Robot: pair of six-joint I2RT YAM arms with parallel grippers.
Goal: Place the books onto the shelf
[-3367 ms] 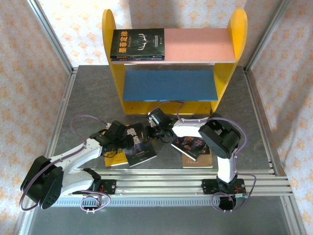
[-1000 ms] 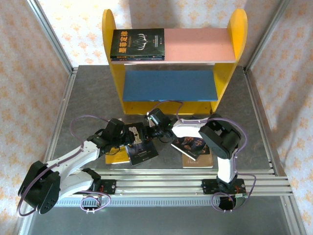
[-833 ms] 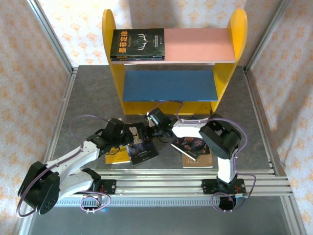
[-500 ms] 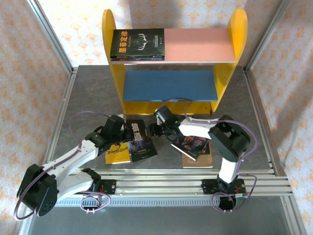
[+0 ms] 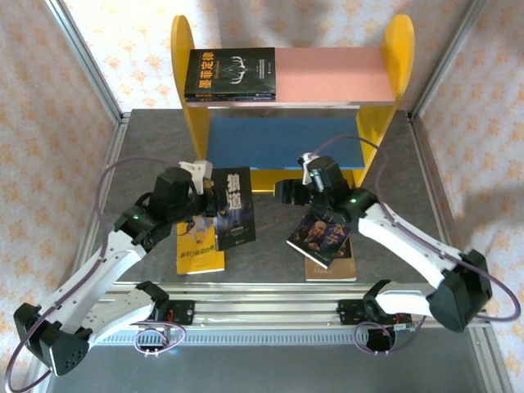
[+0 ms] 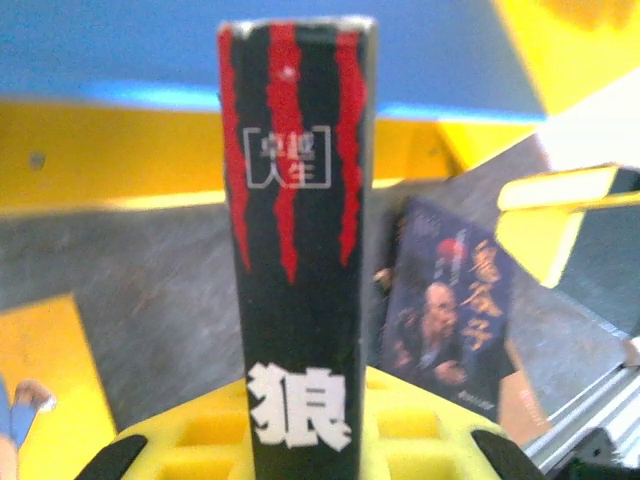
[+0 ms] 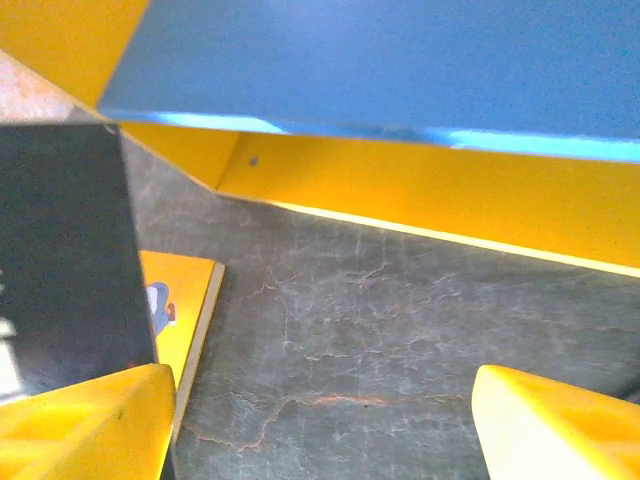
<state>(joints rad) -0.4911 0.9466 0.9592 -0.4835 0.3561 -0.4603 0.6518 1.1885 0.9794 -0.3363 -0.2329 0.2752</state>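
My left gripper point(image 5: 214, 205) is shut on a black book point(image 5: 234, 210) with red claw marks on its spine point(image 6: 300, 250), and holds it up off the table in front of the shelf point(image 5: 190, 123). Another black book point(image 5: 231, 74) lies on the shelf's pink upper board point(image 5: 332, 74); the blue lower board point(image 5: 282, 139) is bare. A yellow book point(image 5: 199, 247) lies flat on the table. A dark blue book point(image 5: 321, 237) rests on a brown one point(image 5: 337, 268). My right gripper point(image 5: 285, 193) hovers open to the right of the held book, its yellow fingers point(image 7: 85, 420) wide apart over bare table.
The grey table point(image 5: 147, 155) is ringed by a metal frame, with rails point(image 5: 270, 307) along the near edge. The shelf's yellow base strip point(image 7: 450, 200) stands close ahead of the right gripper. Free tabletop lies left of the shelf and at the far right.
The left gripper shut on the black book and lifted it off the table toward the shelf. The right gripper opened wider, let the book go and drew away to the right.
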